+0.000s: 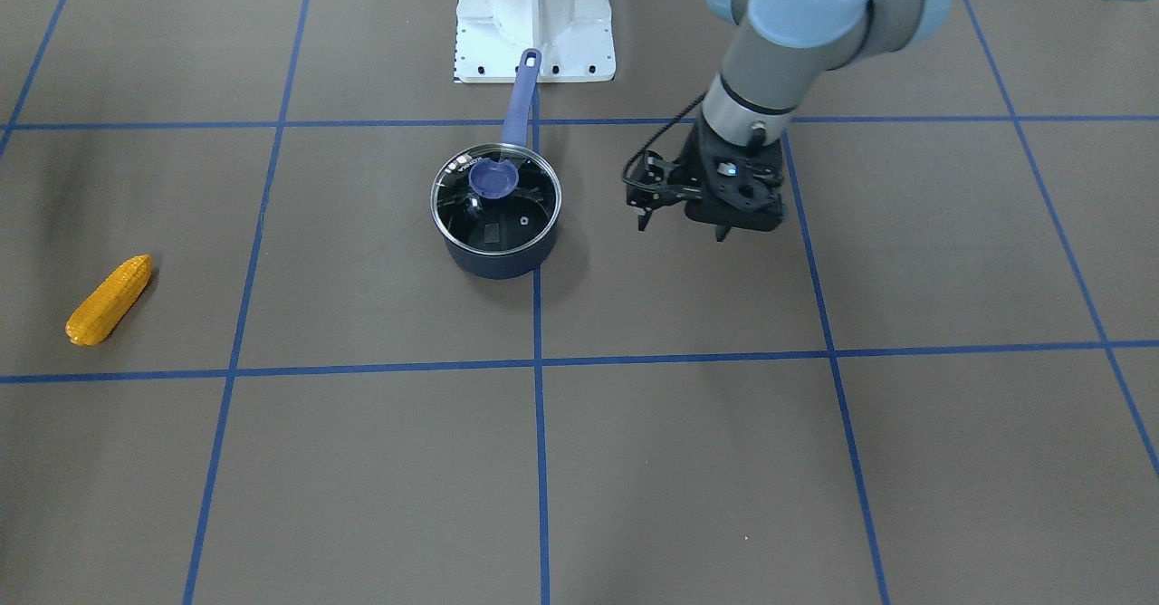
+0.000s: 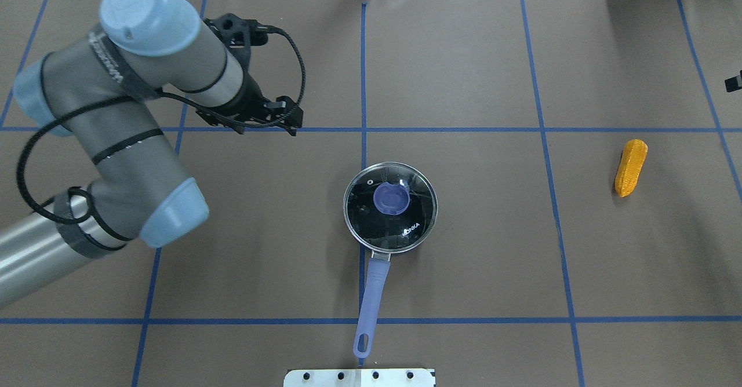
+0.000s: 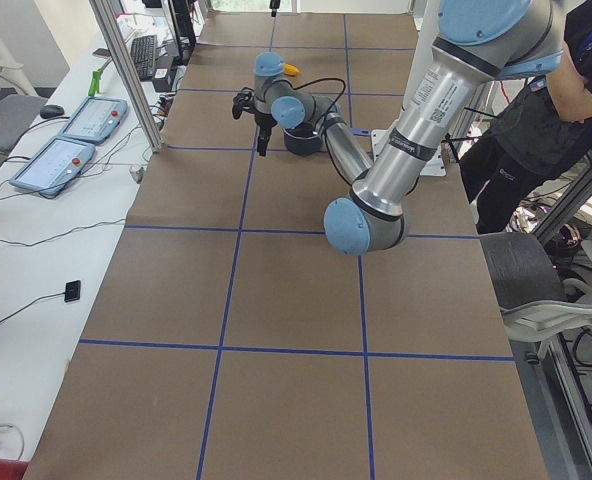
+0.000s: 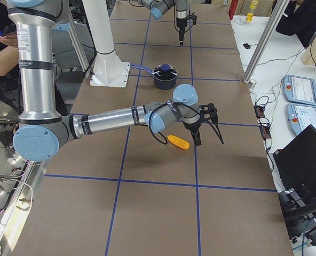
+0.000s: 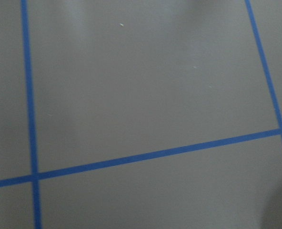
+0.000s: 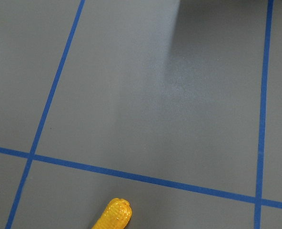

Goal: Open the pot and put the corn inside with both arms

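The corn (image 1: 110, 300) lies far left in the front-facing view. Mid-table, the pot (image 1: 496, 259) stands covered by its lid (image 2: 418, 204), lettered "KONKA". The left gripper (image 1: 684, 229) hovers beside it, fingers spread wide, empty. The right gripper (image 4: 208, 140) is spread too.

Grey tubular arms (image 2: 133, 161), light-blue joint caps (image 2: 136, 4); black cables (image 2: 21, 164)

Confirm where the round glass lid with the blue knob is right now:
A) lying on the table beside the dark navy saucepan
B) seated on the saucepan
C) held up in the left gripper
B: the round glass lid sits on the rim of the dark navy saucepan, while the left gripper hangs open and empty off to the side.
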### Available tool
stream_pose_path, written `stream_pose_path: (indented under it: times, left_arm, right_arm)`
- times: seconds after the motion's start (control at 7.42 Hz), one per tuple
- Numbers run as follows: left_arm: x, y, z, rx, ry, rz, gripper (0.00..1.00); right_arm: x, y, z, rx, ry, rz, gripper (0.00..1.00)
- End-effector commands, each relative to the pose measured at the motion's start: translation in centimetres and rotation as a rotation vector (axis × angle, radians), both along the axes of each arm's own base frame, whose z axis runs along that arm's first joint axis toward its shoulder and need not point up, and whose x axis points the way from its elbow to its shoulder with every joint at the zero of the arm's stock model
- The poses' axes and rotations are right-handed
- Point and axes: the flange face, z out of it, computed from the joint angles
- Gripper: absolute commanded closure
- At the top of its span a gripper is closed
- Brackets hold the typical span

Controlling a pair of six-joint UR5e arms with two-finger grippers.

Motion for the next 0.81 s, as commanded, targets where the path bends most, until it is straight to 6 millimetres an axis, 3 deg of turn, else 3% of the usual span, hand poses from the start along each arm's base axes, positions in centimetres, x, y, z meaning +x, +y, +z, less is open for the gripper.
stream_pose_path:
  times: [0.0, 0.13, 0.27, 0.54, 0.67]
  left_arm:
    - [9.4, 4.8, -6.7, -0.057, 0.001, -0.035, 0.01]
    - [11.5, 4.8, -9.6, -0.103, 0.007, -0.056, 0.01]
    - [12.7, 5.7, -10.6, -0.133, 0.011, -0.06, 0.01]
    - [13.8, 6.5, -11.0, -0.155, -0.001, -0.081, 0.01]
    - [15.6, 7.4, -10.7, -0.136, -0.05, -0.102, 0.01]
  right_arm:
    - [0.0, 0.0, 0.2, -0.003, 0.001, 0.001, 0.0]
    - [0.0, 0.0, 0.2, -0.003, 0.001, 0.0, 0.0]
    - [0.0, 0.0, 0.2, -0.004, 0.001, 0.002, 0.0]
    - [0.0, 0.0, 0.2, -0.004, 0.001, 0.002, 0.0]
    - [0.0, 0.0, 0.2, -0.006, 0.0, 0.001, 0.0]
